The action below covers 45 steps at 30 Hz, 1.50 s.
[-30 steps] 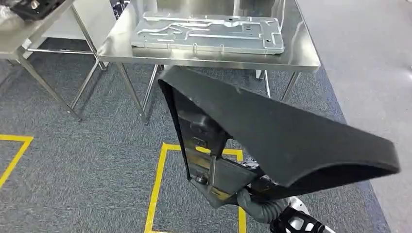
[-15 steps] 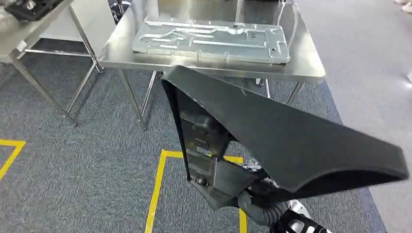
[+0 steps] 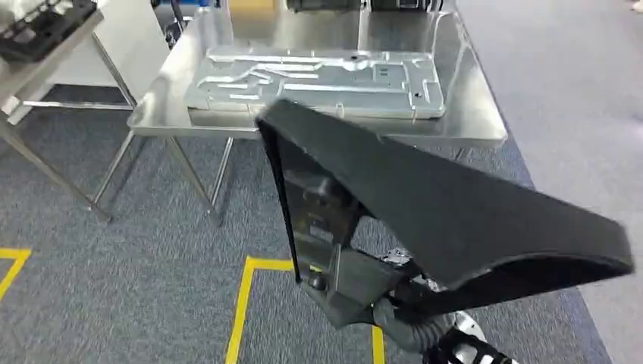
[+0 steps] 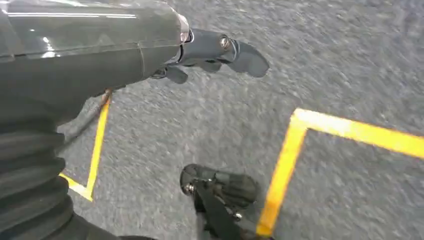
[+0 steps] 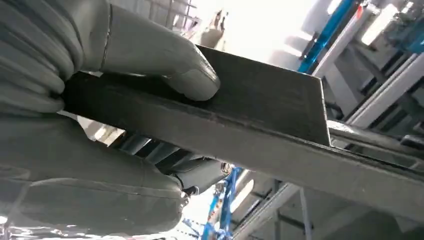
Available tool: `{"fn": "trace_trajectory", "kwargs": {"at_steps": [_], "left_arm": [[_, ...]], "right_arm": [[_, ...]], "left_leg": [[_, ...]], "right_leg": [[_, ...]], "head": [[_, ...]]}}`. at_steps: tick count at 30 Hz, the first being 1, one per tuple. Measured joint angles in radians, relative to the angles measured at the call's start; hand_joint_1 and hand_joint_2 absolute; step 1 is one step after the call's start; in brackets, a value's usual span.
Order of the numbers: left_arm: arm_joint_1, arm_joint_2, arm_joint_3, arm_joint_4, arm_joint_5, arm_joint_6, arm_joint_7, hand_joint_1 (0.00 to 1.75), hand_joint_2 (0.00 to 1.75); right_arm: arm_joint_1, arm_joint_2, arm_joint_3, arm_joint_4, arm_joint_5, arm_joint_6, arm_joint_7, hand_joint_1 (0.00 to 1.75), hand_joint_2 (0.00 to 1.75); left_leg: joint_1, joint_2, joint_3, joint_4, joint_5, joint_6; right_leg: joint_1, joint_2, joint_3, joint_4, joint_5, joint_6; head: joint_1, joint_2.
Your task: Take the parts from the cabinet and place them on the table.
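A large black angled part (image 3: 447, 205) fills the middle and right of the head view, held up in front of me over the carpet. My right hand (image 5: 100, 165) grips its edge (image 5: 260, 125), thumb (image 5: 165, 65) pressed on one face and the fingers under the other. In the head view the hand is mostly hidden beneath the part; its ribbed wrist cover (image 3: 409, 330) shows below. A steel table (image 3: 470, 114) stands just ahead, carrying a flat silver stamped metal plate (image 3: 318, 80). My left hand (image 4: 220, 120) hangs above the floor, fingers apart and holding nothing.
A second steel table (image 3: 30, 72) stands at the far left with a black tray (image 3: 45, 26) on it. Yellow tape lines (image 3: 243, 303) mark the grey carpet below me. The table's legs (image 3: 220, 178) reach down to the carpet ahead of the tape.
The whole picture has shifted: my view has moved closer to the steel table, which now lies lower and larger. The black part stays in my right hand's grip.
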Motion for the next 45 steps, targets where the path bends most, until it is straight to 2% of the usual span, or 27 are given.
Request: {"fn": "trace_trajectory", "kwargs": {"at_steps": [2, 3, 4, 6, 9, 11, 13, 15, 17, 18, 19, 20, 21, 22, 24, 26, 28, 30, 32, 33, 34, 35, 37, 39, 41, 43, 45], "left_arm": [[0.008, 0.000, 0.000, 0.000, 0.000, 0.000, 0.001, 0.00, 1.75], [0.010, 0.001, 0.000, 0.000, 0.000, 0.000, 0.000, 0.00, 1.75], [0.010, 0.002, 0.000, 0.000, 0.000, 0.000, 0.000, 0.00, 1.75], [0.014, 0.003, 0.000, 0.000, 0.000, 0.000, 0.000, 0.00, 1.75], [0.011, 0.004, 0.000, 0.000, 0.004, 0.000, 0.001, 0.00, 1.75], [0.000, 0.005, 0.000, -0.001, 0.005, 0.000, 0.001, 0.00, 1.75], [-0.002, 0.005, 0.001, -0.001, 0.005, 0.000, 0.001, 0.00, 1.75], [0.001, 0.005, 0.001, -0.001, 0.007, 0.002, 0.001, 0.00, 1.75], [0.009, 0.005, 0.002, -0.001, 0.008, 0.004, 0.003, 0.00, 1.75], [0.011, 0.005, 0.002, -0.001, 0.009, 0.004, 0.003, 0.00, 1.75], [0.013, 0.004, 0.002, -0.001, 0.011, 0.004, 0.003, 0.00, 1.75], [0.013, 0.003, 0.002, -0.001, 0.012, 0.004, 0.003, 0.00, 1.75], [0.015, 0.003, 0.002, -0.001, 0.015, 0.004, 0.002, 0.00, 1.75], [0.014, 0.003, 0.003, -0.001, 0.017, 0.004, 0.002, 0.00, 1.75], [0.010, 0.003, 0.003, -0.001, 0.019, 0.006, 0.000, 0.00, 1.75], [-0.003, 0.003, 0.004, -0.001, 0.022, 0.008, 0.000, 0.00, 1.75], [-0.010, 0.002, 0.005, -0.001, 0.026, 0.011, 0.000, 0.00, 1.75], [-0.003, 0.001, 0.010, -0.001, 0.030, 0.016, 0.001, 0.00, 1.75], [0.007, 0.001, 0.015, -0.001, 0.037, 0.020, 0.001, 0.00, 1.75], [0.009, 0.001, 0.019, -0.001, 0.039, 0.021, 0.001, 0.00, 1.75], [0.010, 0.001, 0.021, -0.001, 0.039, 0.021, 0.001, 0.00, 1.75], [0.011, 0.001, 0.024, -0.001, 0.039, 0.021, 0.001, 0.00, 1.75], [0.019, 0.005, 0.030, -0.002, 0.040, 0.022, 0.001, 0.00, 1.75], [0.017, 0.003, 0.030, -0.002, 0.041, 0.023, 0.003, 0.00, 1.75], [0.002, 0.002, 0.030, -0.002, 0.043, 0.023, 0.003, 0.00, 1.75], [-0.003, -0.002, 0.031, -0.002, 0.043, 0.021, -0.002, 0.00, 1.75], [0.000, -0.002, 0.033, -0.002, 0.048, 0.021, -0.007, 0.00, 1.75]], "right_arm": [[0.001, 0.000, 0.000, 0.000, 0.000, 0.000, 0.000, 1.73, 1.75], [0.001, 0.000, 0.000, 0.000, 0.000, 0.000, 0.000, 1.73, 1.75], [0.001, 0.000, 0.000, 0.000, 0.000, 0.000, 0.000, 1.73, 1.75], [0.001, 0.000, 0.000, 0.001, 0.000, 0.000, 0.000, 1.73, 1.75], [-0.001, 0.000, 0.002, -0.002, -0.001, 0.002, 0.000, 1.73, 1.75], [-0.012, 0.000, 0.003, -0.009, -0.007, 0.003, 0.000, 1.73, 1.75], [-0.025, 0.000, 0.004, -0.006, -0.014, 0.007, 0.000, 1.73, 1.75], [-0.023, 0.000, 0.003, -0.002, -0.019, 0.009, 0.000, 1.73, 1.75], [-0.023, -0.001, 0.004, 0.003, -0.020, 0.013, 0.000, 1.73, 1.75], [-0.024, -0.001, 0.004, 0.005, -0.021, 0.013, 0.000, 1.73, 1.75], [-0.024, -0.002, 0.004, 0.006, -0.022, 0.012, 0.000, 1.73, 1.75], [-0.023, -0.003, 0.004, 0.008, -0.024, 0.012, 0.000, 1.73, 1.75], [-0.023, -0.004, 0.004, 0.010, -0.026, 0.012, 0.000, 1.73, 1.75], [-0.021, -0.005, 0.003, 0.013, -0.028, 0.012, 0.000, 1.73, 1.75], [-0.025, -0.005, 0.004, 0.012, -0.030, 0.011, 0.000, 1.73, 1.75], [-0.040, -0.004, 0.004, 0.006, -0.034, 0.007, 0.000, 1.73, 1.75], [-0.042, -0.002, 0.004, 0.000, -0.037, 0.005, 0.000, 1.73, 1.75], [-0.043, -0.002, 0.004, 0.000, -0.043, 0.007, 0.000, 1.73, 1.75], [-0.047, 0.000, 0.002, 0.000, -0.057, 0.018, 0.000, 1.73, 1.75], [-0.050, 0.000, 0.000, 0.000, -0.061, 0.020, 0.000, 1.73, 1.75], [-0.053, 0.000, -0.002, 0.000, -0.064, 0.023, 0.000, 1.73, 1.75], [-0.057, 0.002, -0.005, 0.000, -0.063, 0.024, 0.000, 1.73, 1.75], [-0.061, 0.006, -0.009, 0.003, -0.051, 0.029, 0.000, 1.73, 1.75], [-0.061, 0.011, -0.010, 0.004, -0.027, 0.026, 0.000, 1.73, 1.75], [-0.072, 0.016, -0.012, 0.000, -0.020, 0.019, 0.000, 1.73, 1.75], [-0.079, 0.016, -0.016, -0.001, -0.005, -0.002, 0.000, 1.73, 1.75], [-0.086, 0.016, -0.025, -0.001, 0.043, -0.060, 0.000, 1.73, 1.75]], "left_leg": [[0.000, 0.000, -0.054, -0.005, -0.057, 0.004], [-0.001, 0.000, -0.057, -0.053, -0.038, 0.008], [-0.003, 0.000, -0.048, -0.124, 0.011, 0.015], [-0.014, 0.000, -0.020, -0.228, 0.191, 0.035], [-0.020, -0.003, 0.004, -0.239, 0.152, 0.045], [-0.011, -0.008, 0.043, -0.260, 0.152, 0.059], [-0.009, -0.009, 0.069, -0.273, 0.139, 0.062], [-0.008, -0.010, 0.097, -0.287, 0.125, 0.058], [-0.004, -0.013, 0.135, -0.301, 0.103, 0.054], [-0.001, -0.015, 0.158, -0.306, 0.089, 0.050], [0.003, -0.017, 0.182, -0.311, 0.072, 0.047], [0.006, -0.017, 0.205, -0.313, 0.055, 0.043], [0.006, -0.016, 0.214, -0.318, 0.036, 0.039], [0.005, -0.019, 0.243, -0.310, 0.016, 0.031], [0.000, -0.018, 0.283, -0.336, 0.000, 0.012], [0.002, -0.019, 0.235, -0.241, 0.066, -0.002], [0.003, -0.012, 0.128, -0.062, 0.118, -0.003], [0.001, -0.012, 0.029, 0.020, 0.040, -0.003], [-0.002, -0.012, -0.042, 0.014, -0.090, 0.002], [-0.003, -0.012, -0.063, -0.012, -0.121, 0.005], [-0.006, -0.012, -0.079, -0.055, -0.108, 0.011], [-0.011, -0.013, -0.089, -0.113, -0.036, 0.022], [-0.033, -0.016, -0.112, -0.228, 0.251, 0.051], [-0.036, -0.024, -0.088, -0.230, 0.244, 0.047], [-0.031, -0.024, -0.056, -0.245, 0.235, 0.057], [-0.026, -0.024, -0.024, -0.268, 0.225, 0.067], [-0.023, -0.024, 0.001, -0.277, 0.206, 0.066]], "right_leg": [[0.005, 0.007, 0.030, 0.000, -0.025, -0.002], [0.007, 0.008, 0.045, 0.000, -0.037, -0.001], [0.008, 0.009, 0.063, 0.000, -0.049, 0.000], [0.009, 0.009, 0.097, -0.001, -0.076, 0.005], [0.009, 0.014, 0.137, 0.009, -0.097, 0.026], [0.008, 0.012, 0.099, 0.085, -0.066, 0.043], [0.003, 0.010, 0.017, 0.198, -0.051, 0.060], [-0.007, 0.008, -0.088, 0.294, -0.115, 0.069], [-0.013, 0.006, -0.151, 0.292, -0.186, 0.073], [-0.015, 0.005, -0.166, 0.256, -0.197, 0.073], [-0.015, 0.003, -0.174, 0.197, -0.175, 0.075], [-0.015, 0.001, -0.176, 0.132, -0.101, 0.073], [-0.015, -0.005, -0.181, 0.062, 0.046, 0.065], [-0.009, -0.009, -0.184, 0.041, 0.151, 0.061], [-0.004, 0.002, -0.166, 0.060, 0.110, 0.041], [-0.008, 0.008, -0.134, 0.051, 0.088, 0.024], [-0.009, 0.004, -0.093, 0.029, 0.062, 0.010], [-0.008, 0.010, -0.056, 0.023, 0.032, 0.004], [-0.004, 0.020, -0.013, 0.022, -0.002, 0.002], [-0.002, 0.025, 0.008, 0.022, -0.019, 0.001], [0.001, 0.028, 0.031, 0.022, -0.037, 0.001], [0.005, 0.030, 0.054, 0.022, -0.055, 0.001], [0.010, 0.034, 0.084, 0.027, -0.088, 0.005], [0.006, 0.047, 0.112, 0.016, -0.111, 0.018], [0.008, 0.045, 0.098, 0.070, -0.077, 0.031], [0.004, 0.020, 0.024, 0.193, -0.044, 0.041], [-0.004, 0.013, -0.061, 0.282, -0.108, 0.054]], "head": [[0.000, 0.000], [0.000, 0.000], [0.000, 0.000], [0.000, 0.000], [0.000, 0.000], [0.000, 0.000], [0.000, 0.000], [0.000, 0.000], [0.001, 0.000], [0.001, 0.000], [0.001, 0.000], [0.001, 0.000], [0.001, 0.000], [0.000, 0.000], [-0.001, 0.000], [-0.001, 0.000], [-0.002, 0.000], [-0.001, 0.000], [-0.001, 0.000], [-0.001, 0.000], [-0.001, 0.000], [-0.001, 0.000], [0.000, 0.000], [-0.001, 0.000], [-0.001, 0.000], [0.000, 0.000], [0.000, 0.000]]}}
